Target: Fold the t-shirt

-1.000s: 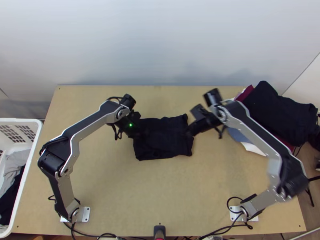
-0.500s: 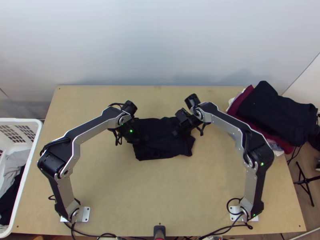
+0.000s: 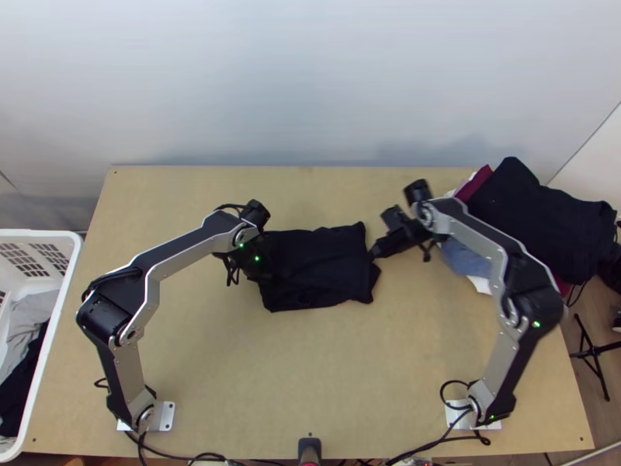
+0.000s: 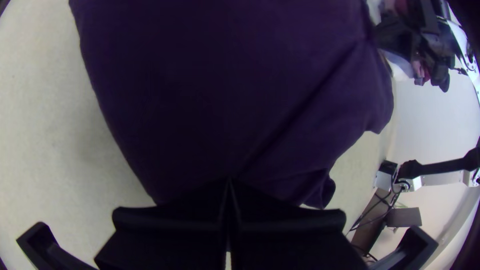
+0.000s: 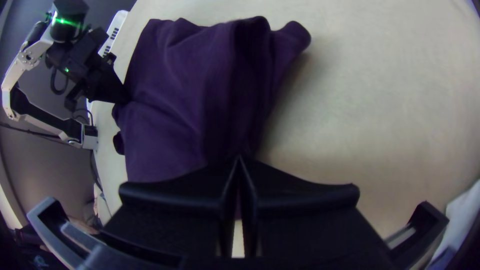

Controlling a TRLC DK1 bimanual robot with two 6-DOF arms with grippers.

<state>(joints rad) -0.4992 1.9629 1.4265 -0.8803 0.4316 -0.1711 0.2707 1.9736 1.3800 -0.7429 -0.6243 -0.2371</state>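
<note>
The dark t-shirt (image 3: 322, 268) lies as a compact folded bundle at mid-table, its right edge uneven; it appears purple in the left wrist view (image 4: 220, 90) and right wrist view (image 5: 175, 95). At its left side my left gripper (image 3: 270, 273) is low on the cloth. Creases run to that gripper (image 4: 229, 181), whose fingers are together on the shirt's edge. My right gripper (image 3: 372, 254) is at the shirt's right edge. Seen from its wrist, the right gripper (image 5: 240, 159) has its tips together over that edge; whether cloth is pinched there is unclear.
Beyond the right arm, a pile of dark, maroon and pale garments (image 3: 536, 221) covers the table's back right and hangs over its edge. A white basket (image 3: 66, 299) with clothes stands at the left. Bare wood (image 3: 303, 373) lies in front of the shirt.
My right gripper first went left over the shirt, then came back right to its edge. The left gripper shifted slightly. Near the right gripper, the shirt's right edge bulges out a little more than before.
</note>
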